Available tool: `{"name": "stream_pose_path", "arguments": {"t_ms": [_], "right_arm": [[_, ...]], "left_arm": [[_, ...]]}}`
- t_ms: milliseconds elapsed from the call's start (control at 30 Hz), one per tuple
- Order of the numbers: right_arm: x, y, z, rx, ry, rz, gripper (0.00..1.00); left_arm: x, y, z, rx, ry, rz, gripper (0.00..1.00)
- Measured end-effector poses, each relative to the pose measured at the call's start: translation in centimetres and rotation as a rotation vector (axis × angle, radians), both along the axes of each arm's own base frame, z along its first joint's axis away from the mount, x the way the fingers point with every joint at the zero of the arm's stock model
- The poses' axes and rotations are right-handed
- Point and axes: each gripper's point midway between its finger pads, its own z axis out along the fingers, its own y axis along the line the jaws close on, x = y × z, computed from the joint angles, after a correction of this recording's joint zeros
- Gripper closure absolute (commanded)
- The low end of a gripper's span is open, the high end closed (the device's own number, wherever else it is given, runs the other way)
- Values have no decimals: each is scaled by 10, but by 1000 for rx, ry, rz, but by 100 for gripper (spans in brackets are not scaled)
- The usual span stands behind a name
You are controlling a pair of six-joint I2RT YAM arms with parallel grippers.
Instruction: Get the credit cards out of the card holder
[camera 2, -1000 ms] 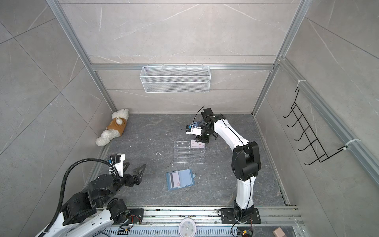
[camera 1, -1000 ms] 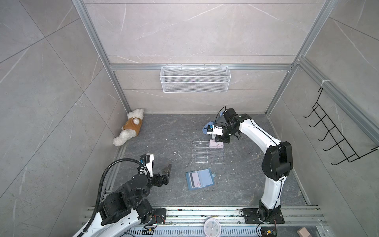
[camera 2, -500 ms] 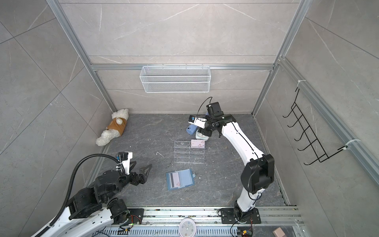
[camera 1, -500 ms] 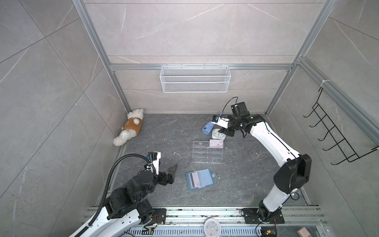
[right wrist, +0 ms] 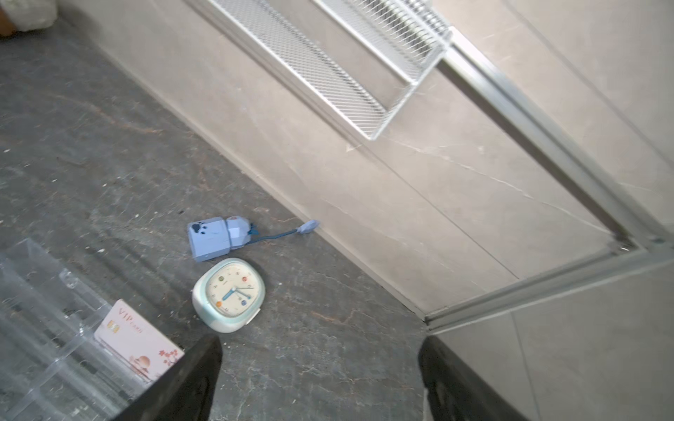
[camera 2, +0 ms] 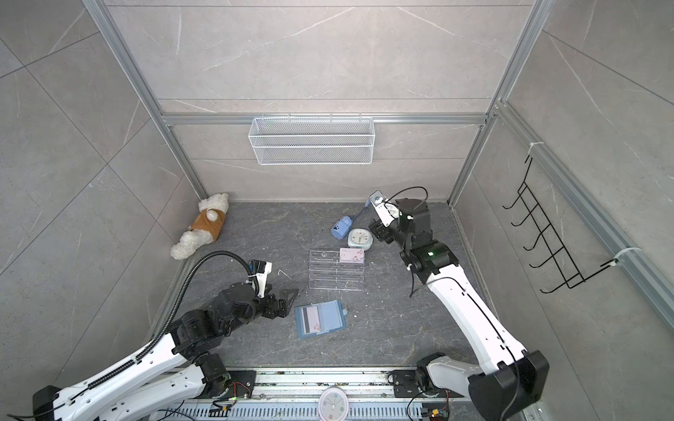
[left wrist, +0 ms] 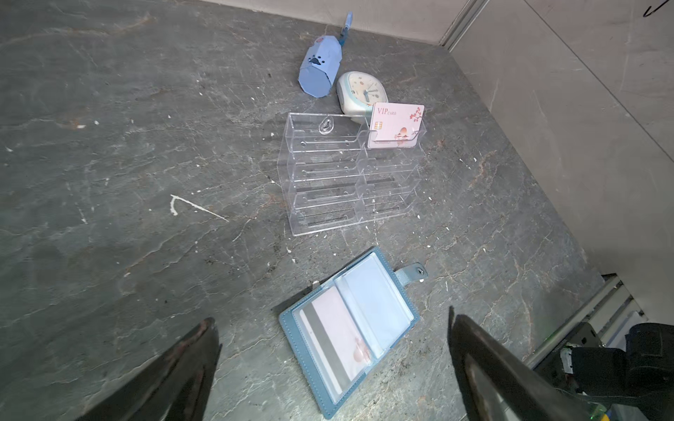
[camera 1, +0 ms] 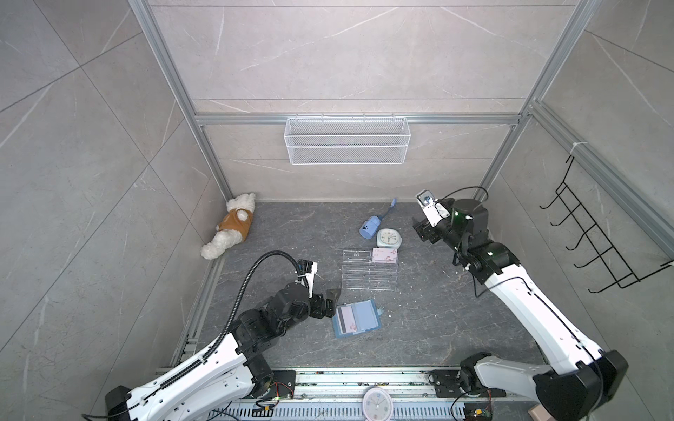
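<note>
Two arms over one dark stone bench (camera 1: 437, 328). Largest on it: one plush dog (camera 1: 231, 229), far off in the corner, well away from both grippers. Next, one clear acrylic rack (camera 1: 368, 269), between the two grippers, with one pink VIP card (left wrist: 395, 125) standing upright in its top tier pocket. One dusty-blue card holder (left wrist: 346, 328) lying open and flat just ahead of the left gripper (left wrist: 332, 368), snap tab out to the side. Inside its clear sleeve, one more card (left wrist: 335, 328), dark stripe up. So two credit cards counted: one in the rack, one in the holder. One small alarm clock (right wrist: 229, 293) just ahead of the right gripper (right wrist: 321, 379), just behind the rack without touching. One small blue pouch (right wrist: 215, 238) with a strap, just beyond the clock.

Left gripper spread wide, holding nothing, fingers well above the bench near the holder. Right gripper (camera 1: 423, 231) also apart, empty, raised off the bench beside the clock.
</note>
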Motion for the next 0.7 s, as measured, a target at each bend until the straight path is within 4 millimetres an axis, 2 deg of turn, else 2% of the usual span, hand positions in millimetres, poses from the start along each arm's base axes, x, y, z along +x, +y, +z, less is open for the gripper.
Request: {"name": "stream_pose_path", "arguments": {"t_ms": [67,133,300,500,700], "right_arm": [[-9,-13,14,55,-51,-63,5],[-15,-23,22,97,-81,-114,0],[-27,-48,30,211,-95,-256,0],[-46,-60,25,310,-45,-327,0],[-79,-67,45,492,-78,-314,0]], "left_arm": [[2,-6,-5,-18,22,1,0],[3,-11,-10,-32,41,4,0],[7,-17,-21,-42,87,27,1],[7,-21,-33,-62,150,53,1],[2,-15,-55,-78,213,102,1]]}}
